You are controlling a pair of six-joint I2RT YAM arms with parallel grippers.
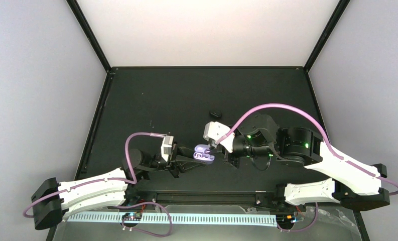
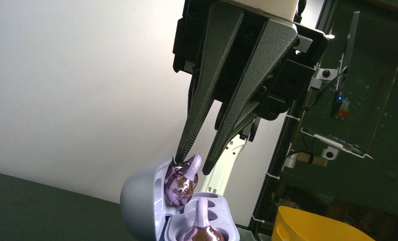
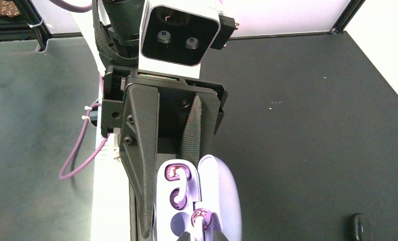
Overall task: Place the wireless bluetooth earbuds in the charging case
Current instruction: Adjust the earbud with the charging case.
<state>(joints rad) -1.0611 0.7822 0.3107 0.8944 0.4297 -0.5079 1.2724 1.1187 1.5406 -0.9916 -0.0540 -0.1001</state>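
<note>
The lavender charging case is held open above the table by my left gripper, whose black fingers clamp the case base from both sides. One lilac earbud sits in its socket; it also shows in the left wrist view. My right gripper is shut on the stem of the second earbud and holds it against the open lid, just above the empty socket. In the right wrist view this earbud is right at my own fingertips. The left gripper's own fingers are out of the left wrist view.
A small black oval object lies on the black mat behind the grippers, also at the lower right of the right wrist view. A yellow bin stands off the table. White walls enclose the mat.
</note>
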